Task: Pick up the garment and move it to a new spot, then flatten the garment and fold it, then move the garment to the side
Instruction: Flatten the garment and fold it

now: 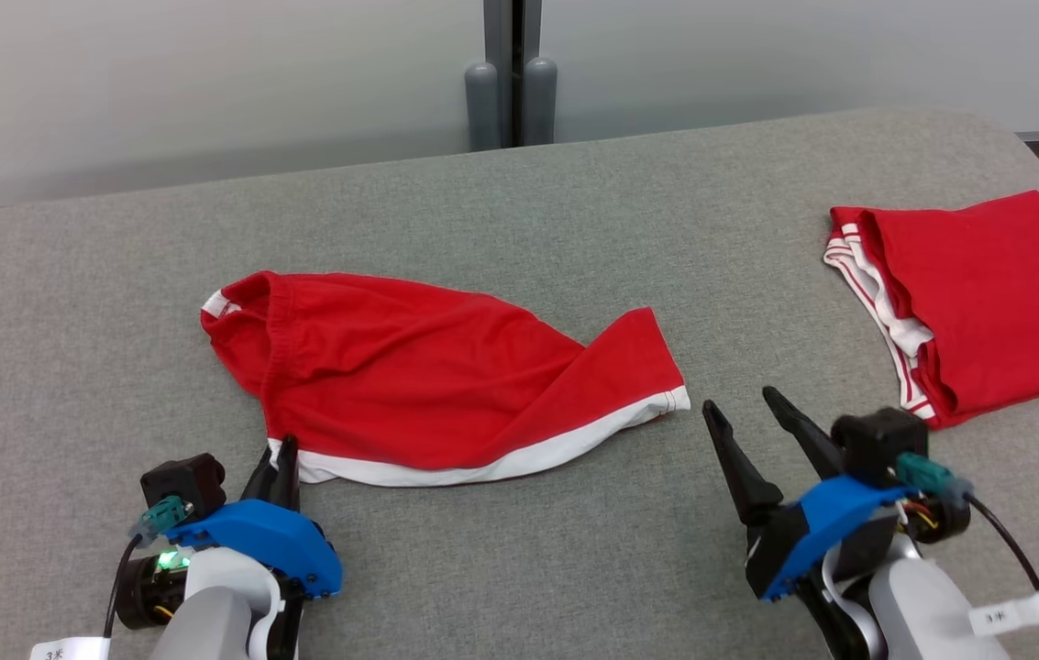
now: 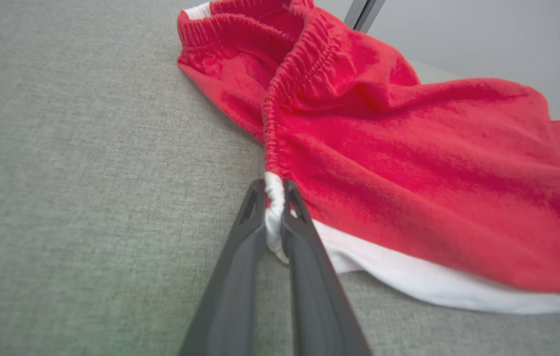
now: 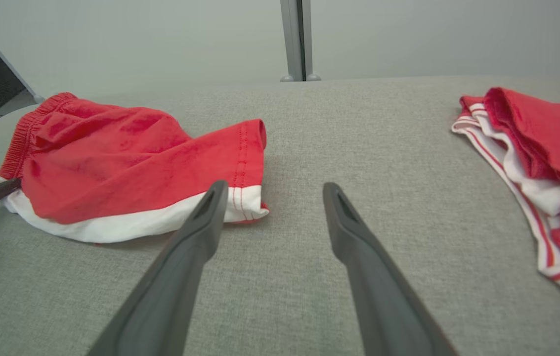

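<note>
- left claw [image 2: 275, 217]: fingers nearly together, clamped on a white corner of the red cloth shorts [image 2: 408, 163] (white side band, gathered elastic waistband). The grip sits where the waistband end meets the band.
- The shorts spread out from that pinch, ahead and to the claw's right. They lie slack on the grey woven-fabric tabletop [image 1: 519, 211], with no part visibly lifted.
- right claw [image 1: 741, 403]: fingers spread wide, holding nothing. It is low over the cloth surface, just short of the shorts' leg-hem corner and not touching it.
- Progress, my read: the grasp for the first pick-up is made on one corner only. Lift and relocate are not done.
- Still rumpled and bunched through the middle, so flatten, fold and the final move aside all remain.
- Long axis: runs from the left claw's corner across toward the right claw. The waistband end is by the left claw and beyond it, and the leg hem points at the right claw.
- The white band runs along the edge nearest both claws.
- Outboard of the right claw: a folded red cloth garment with white-and-red striped trim [image 1: 996, 293], well apart from the shorts. It looks like an already finished piece.
</note>
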Controlling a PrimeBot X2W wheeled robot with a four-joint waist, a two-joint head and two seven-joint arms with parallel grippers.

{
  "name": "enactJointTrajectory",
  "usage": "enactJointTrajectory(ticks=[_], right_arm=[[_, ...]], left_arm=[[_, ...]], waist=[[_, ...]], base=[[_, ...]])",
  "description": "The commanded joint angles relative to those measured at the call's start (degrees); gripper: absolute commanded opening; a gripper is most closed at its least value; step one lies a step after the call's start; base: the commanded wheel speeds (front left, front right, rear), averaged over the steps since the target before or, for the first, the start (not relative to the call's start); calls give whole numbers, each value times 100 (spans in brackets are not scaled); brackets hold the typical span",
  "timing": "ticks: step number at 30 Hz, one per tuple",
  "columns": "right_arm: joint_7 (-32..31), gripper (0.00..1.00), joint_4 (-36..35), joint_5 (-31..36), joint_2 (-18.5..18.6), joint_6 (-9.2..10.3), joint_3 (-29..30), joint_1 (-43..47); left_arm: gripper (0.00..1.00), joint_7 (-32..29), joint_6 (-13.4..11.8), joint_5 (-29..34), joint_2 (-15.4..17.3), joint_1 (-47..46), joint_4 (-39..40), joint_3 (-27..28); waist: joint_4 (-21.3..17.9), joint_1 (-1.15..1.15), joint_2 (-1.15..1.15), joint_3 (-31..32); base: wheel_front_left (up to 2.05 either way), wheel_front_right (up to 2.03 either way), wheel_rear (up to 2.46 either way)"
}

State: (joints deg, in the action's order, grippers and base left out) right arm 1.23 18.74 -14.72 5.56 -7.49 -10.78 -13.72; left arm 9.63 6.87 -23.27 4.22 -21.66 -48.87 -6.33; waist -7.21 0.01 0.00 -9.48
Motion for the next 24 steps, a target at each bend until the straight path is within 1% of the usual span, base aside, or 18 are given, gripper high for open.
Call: enactJointTrajectory(ticks=[1, 6, 10, 14, 15, 16, 17, 18, 19, 20, 21, 22, 23, 24], right_arm=[[-80, 100, 113, -36, 3, -2, -59, -223], [-433, 100, 807, -41, -30, -1, -195, -719], [-421, 100, 1308, -16, -47, -1, -461, -991], [-277, 100, 1700, -42, -62, -1, -616, -1186], [-223, 91, 1774, -75, -74, -2, -652, -1221], [-199, 91, 1848, -89, -69, -1, -679, -1244], [-160, 51, 1926, -98, -50, -1, -703, -1257], [-152, 54, 2013, -119, -37, -1, -721, -1277], [-157, 50, 2093, -136, -27, -1, -747, -1299], [-149, 50, 2146, -151, -18, -1, -777, -1328], [-119, 29, 2197, -159, -17, -1, -803, -1352], [-106, 4, 2241, -178, -19, -1, -835, -1353], [-128, 0, 2291, -210, -21, -1, -870, -1334], [-130, 0, 2307, -237, -20, -1, -902, -1320]], left_arm=[[0, 77, 27, -36, 5, -110, -30, -32], [0, 170, 52, -121, -26, -135, -95, -183], [0, 213, 65, -197, -56, -191, -148, -332], [0, 252, 65, -279, -69, -235, -184, -446], [0, 268, 66, -296, -72, -248, -189, -466], [0, 278, 67, -315, -74, -262, -191, -472], [0, 292, 67, -351, -75, -277, -193, -479], [0, 303, 67, -364, -78, -290, -198, -492], [0, 304, 68, -397, -79, -301, -202, -502], [0, 318, 69, -411, -80, -312, -210, -510], [0, 326, 64, -436, -81, -316, -215, -526], [0, 336, 56, -450, -81, -316, -219, -540], [0, 351, 57, -471, -81, -311, -223, -551], [0, 364, 57, -500, -82, -304, -222, -560]], waist=[[16, -1, 0, -28], [158, -1, 0, -119], [293, -1, 0, -175], [360, -1, 0, -202], [370, -1, 0, -206], [377, -1, 0, -208], [381, -1, 0, -207], [381, -1, 0, -205], [378, -1, 0, -200], [374, -1, 0, -195], [370, -1, 0, -186], [366, -1, 0, -175], [363, -1, 0, -159], [362, -1, 0, -139]], base=[[0, 0, 0], [0, 0, 0], [0, 0, 0], [0, 0, 0], [0, 0, 0], [0, 0, 0], [0, 0, 0], [0, 0, 0], [0, 0, 0], [0, 0, 0], [0, 0, 0], [0, 0, 0], [0, 0, 0], [0, 0, 0]])
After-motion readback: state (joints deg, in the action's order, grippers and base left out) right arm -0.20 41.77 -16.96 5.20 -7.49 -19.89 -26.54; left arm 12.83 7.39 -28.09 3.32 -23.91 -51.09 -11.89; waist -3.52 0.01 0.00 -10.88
